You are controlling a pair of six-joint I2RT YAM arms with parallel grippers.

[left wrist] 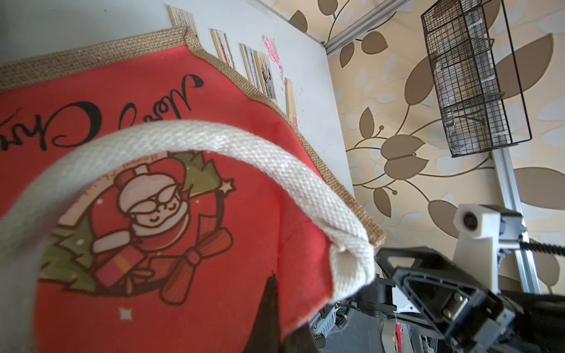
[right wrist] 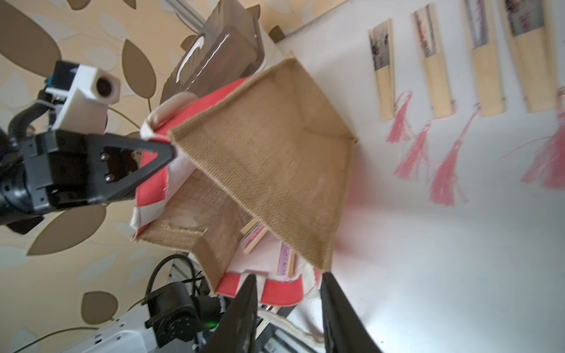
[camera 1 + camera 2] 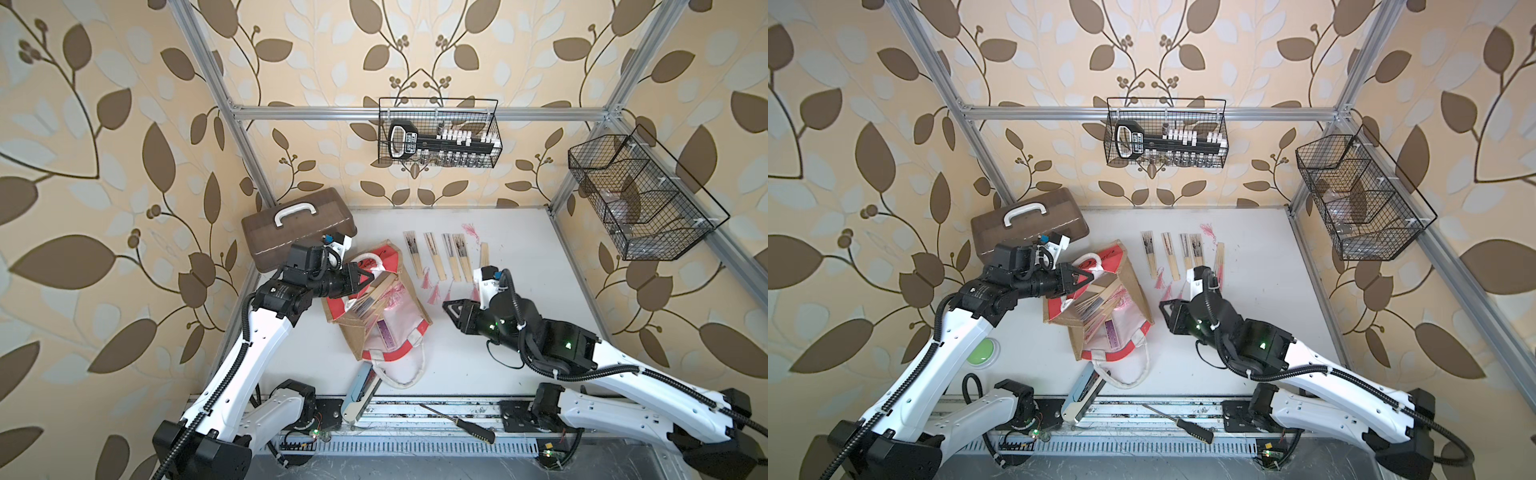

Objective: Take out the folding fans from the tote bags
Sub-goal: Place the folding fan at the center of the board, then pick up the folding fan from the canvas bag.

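The tote bag (image 3: 405, 272) lies on its side, its mouth facing the table's front, with a red Santa panel (image 1: 183, 214) and a white handle (image 1: 214, 137). My left gripper (image 3: 371, 275) is shut on the bag's upper rim by that handle and holds it lifted, as the right wrist view also shows (image 2: 169, 149). Several folding fans (image 3: 368, 301) lie bundled inside, and a purple one (image 3: 386, 337) rests on the lining. More fans (image 3: 434, 255) lie in a row on the table behind. My right gripper (image 3: 451, 309) is moving, partly shut, just right of the bag, empty (image 2: 289, 276).
A brown case (image 3: 299, 226) with a white handle stands at the back left. A light-blue stapler-like tool (image 3: 359, 388) and a black-handled screwdriver (image 3: 457, 424) lie at the front edge. Wire baskets hang on the back wall (image 3: 438, 133) and the right wall (image 3: 640, 195).
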